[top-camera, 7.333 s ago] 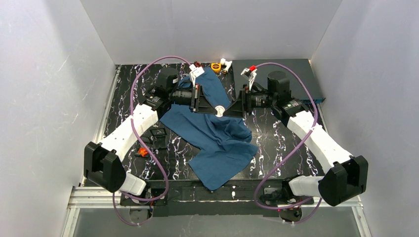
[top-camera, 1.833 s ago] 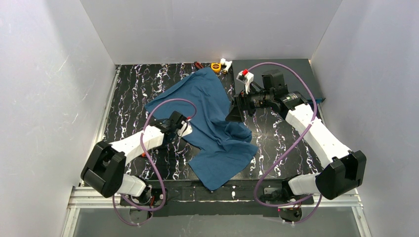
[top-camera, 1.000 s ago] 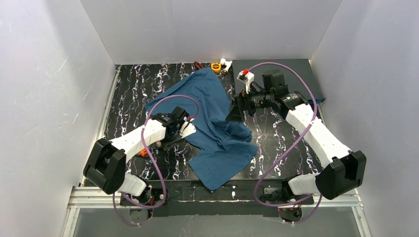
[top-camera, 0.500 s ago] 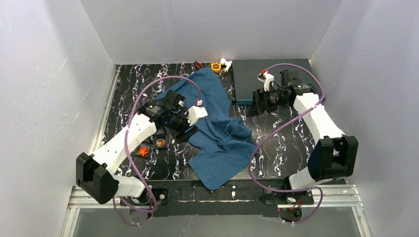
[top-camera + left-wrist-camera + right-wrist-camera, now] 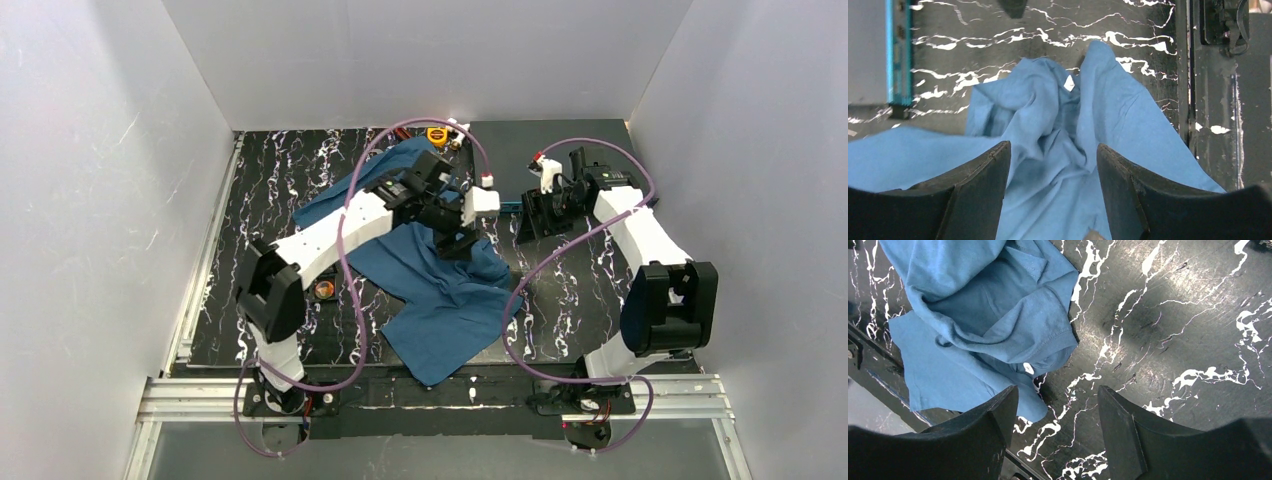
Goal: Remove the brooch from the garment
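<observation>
Since both grippers hang empty, task reads unfinished.
1) T-shirt (image 5: 445, 310): rumpled, mid-table.
2) white speck (image 5: 1068, 83) on a fold: poss. the brooch, too small to tell.
3) left gripper (image 5: 1053, 150): jaws apart, over cloth.
4) right gripper (image 5: 1058, 392): jaws apart, over table (image 5: 1173, 315) beside T-shirt.

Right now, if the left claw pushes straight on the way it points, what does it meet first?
The shirt. Its bunched folds lie dead ahead of the open left claw. Depth is unclear from the wrist view, but nothing else shows in between.
</observation>
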`<state>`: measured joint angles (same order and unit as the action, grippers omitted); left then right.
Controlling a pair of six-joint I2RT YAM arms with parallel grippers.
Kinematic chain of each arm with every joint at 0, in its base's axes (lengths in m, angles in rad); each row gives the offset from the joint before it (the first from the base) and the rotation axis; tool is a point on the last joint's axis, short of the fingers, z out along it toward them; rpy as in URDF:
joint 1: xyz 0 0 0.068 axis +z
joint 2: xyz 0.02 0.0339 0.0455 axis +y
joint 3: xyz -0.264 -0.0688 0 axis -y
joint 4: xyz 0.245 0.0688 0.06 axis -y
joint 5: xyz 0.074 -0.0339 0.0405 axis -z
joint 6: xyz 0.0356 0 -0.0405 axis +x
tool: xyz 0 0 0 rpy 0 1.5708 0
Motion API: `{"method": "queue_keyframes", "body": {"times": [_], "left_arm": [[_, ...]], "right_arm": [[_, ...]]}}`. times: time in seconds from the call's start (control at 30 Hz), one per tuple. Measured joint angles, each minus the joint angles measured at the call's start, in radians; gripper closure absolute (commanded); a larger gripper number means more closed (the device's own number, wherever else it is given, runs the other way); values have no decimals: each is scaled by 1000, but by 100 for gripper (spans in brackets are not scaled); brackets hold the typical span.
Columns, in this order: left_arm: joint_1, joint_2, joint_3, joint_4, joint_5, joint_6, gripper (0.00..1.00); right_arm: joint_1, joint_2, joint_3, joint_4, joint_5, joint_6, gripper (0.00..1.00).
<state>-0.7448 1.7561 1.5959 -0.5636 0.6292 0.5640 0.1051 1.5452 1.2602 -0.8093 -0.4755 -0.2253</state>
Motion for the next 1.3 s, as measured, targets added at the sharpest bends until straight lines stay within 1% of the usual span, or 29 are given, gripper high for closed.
{"method": "queue_keyframes", "body": {"times": [0.07, 0.13, 0.2, 0.23, 0.33, 0.37, 0.43, 0.57, 0.6, 0.67, 0.7, 0.73, 0.83, 0.87, 0.97, 1.07, 1.2, 1.27, 1.3], "left_arm": [[-26, 56, 11, 14, 5, 29, 41], [-43, 96, 11, 15, 6, 55, 49], [-57, 128, 10, 21, 5, 78, 62], [-61, 141, 9, 24, 3, 90, 72], [-62, 150, -27, 33, -6, 142, 94], [-62, 144, -49, 34, -6, 162, 98], [-60, 122, -119, 30, -10, 206, 100], [-60, 63, -259, 5, -13, 265, 100], [-60, 48, -288, -2, -13, 277, 97], [-60, 23, -325, -18, -13, 288, 76], [-60, 14, -334, -20, -13, 288, 67], [-60, 2, -341, -16, -13, 280, 61], [-61, -37, -342, 23, -13, 228, 50], [-61, -51, -339, 43, -13, 209, 48], [-60, -68, -303, 111, -20, 160, 45], [-60, -60, -257, 201, -32, 138, 45], [-60, 18, -156, 279, -47, 149, 44], [-60, 71, -118, 302, -58, 170, 48], [-60, 93, -109, 304, -62, 185, 53]], "right_arm": [[0, 8, 0, 1, 2, -6, 32], [0, 16, 0, 1, 2, -11, 32], [0, 22, 0, 1, 1, -15, 32], [0, 26, 0, 1, 0, -17, 32], [0, 43, 0, 1, -10, -23, 34], [0, 50, 0, 1, -13, -26, 36], [0, 71, 0, 2, -24, -33, 37], [0, 110, 0, 19, -45, -32, 39], [0, 116, 0, 28, -49, -32, 39], [3, 130, 0, 49, -53, -27, 39], [5, 138, 0, 58, -54, -24, 39], [7, 147, 2, 62, -56, -21, 39], [8, 166, 2, 78, -67, -14, 38], [8, 167, 2, 79, -74, -12, 38], [8, 167, 2, 84, -91, -6, 38], [7, 167, 2, 88, -104, -1, 37], [7, 167, 2, 96, -109, 7, 36], [7, 168, 2, 100, -110, 8, 36], [7, 168, 2, 103, -110, 8, 36]]}}
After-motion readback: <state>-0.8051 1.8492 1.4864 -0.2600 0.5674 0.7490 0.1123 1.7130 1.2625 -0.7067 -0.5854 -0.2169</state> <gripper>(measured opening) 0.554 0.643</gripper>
